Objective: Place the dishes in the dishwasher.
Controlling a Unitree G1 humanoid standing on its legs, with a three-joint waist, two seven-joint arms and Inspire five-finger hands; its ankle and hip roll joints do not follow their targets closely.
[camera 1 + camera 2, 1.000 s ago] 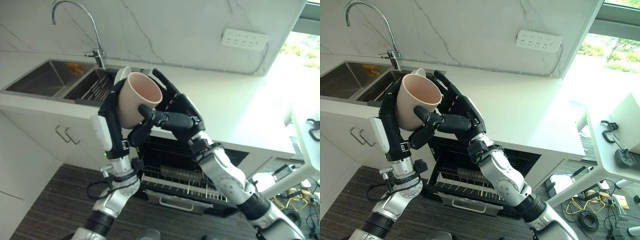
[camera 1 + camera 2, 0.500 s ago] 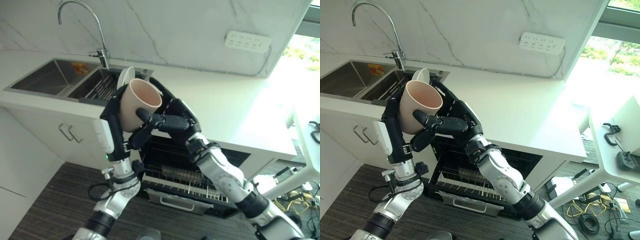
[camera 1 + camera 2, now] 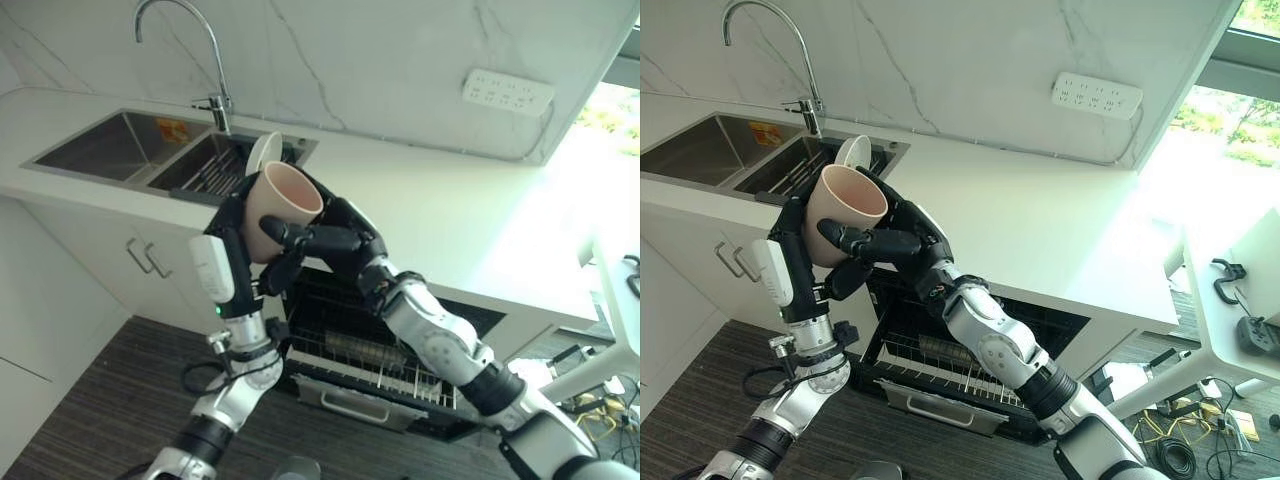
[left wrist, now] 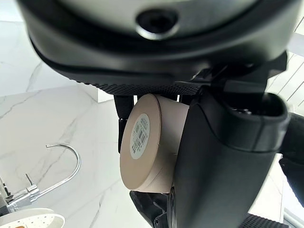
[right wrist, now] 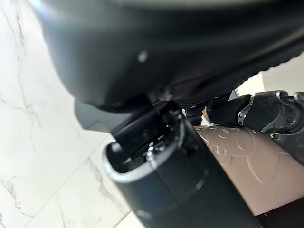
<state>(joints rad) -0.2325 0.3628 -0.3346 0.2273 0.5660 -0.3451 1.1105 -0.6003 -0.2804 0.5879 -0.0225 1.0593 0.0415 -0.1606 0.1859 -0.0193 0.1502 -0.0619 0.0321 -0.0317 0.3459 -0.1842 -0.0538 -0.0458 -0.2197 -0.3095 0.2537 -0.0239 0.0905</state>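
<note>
Left of centre in the frame, both my hands hold the beige ceramic cup [image 3: 277,208]: my left hand [image 3: 236,232] has its fingers curled round its side, my right hand [image 3: 322,232] wraps its fingers round the other side. Below, the open dishwasher's wire rack [image 3: 368,365] shows under the white tabletop [image 3: 470,230].

A curved faucet [image 3: 190,45] stands behind the sink [image 3: 95,150]; wall socket [image 3: 508,90] right.

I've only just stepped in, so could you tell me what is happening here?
Both hands hold a beige cup in the air above the open dishwasher. The left hand wraps it from below, and the right hand grips it from the side. A white plate stands in the sink behind.
</note>
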